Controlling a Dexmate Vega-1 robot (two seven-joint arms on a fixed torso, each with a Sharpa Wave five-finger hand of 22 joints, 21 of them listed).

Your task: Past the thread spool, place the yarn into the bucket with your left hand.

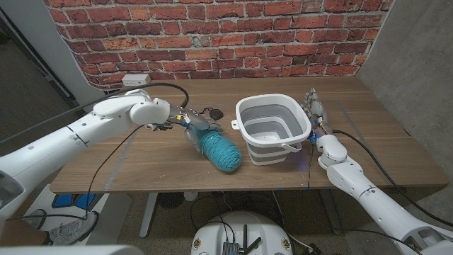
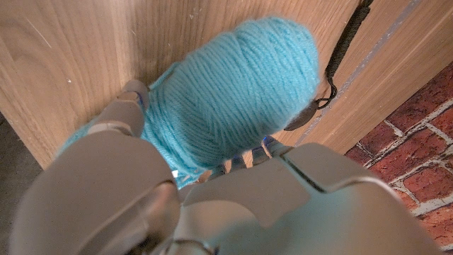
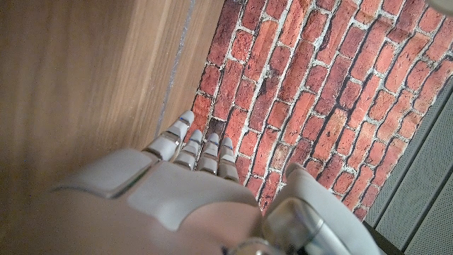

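Left hand (image 2: 177, 191): fingers open at the near end of the teal yarn (image 2: 233, 99), not holding it; the skein's far end points away from the palm. In the head view the yarn (image 1: 218, 149) sits on the table (image 1: 141, 166), with the bucket (image 1: 272, 127) just beside it on the side away from the left hand (image 1: 185, 126). Judged light, soft and compressible; loose strands could snag, so a grip around the middle seems safest. Right hand (image 1: 316, 108) holds nothing, its fingers straight and together.
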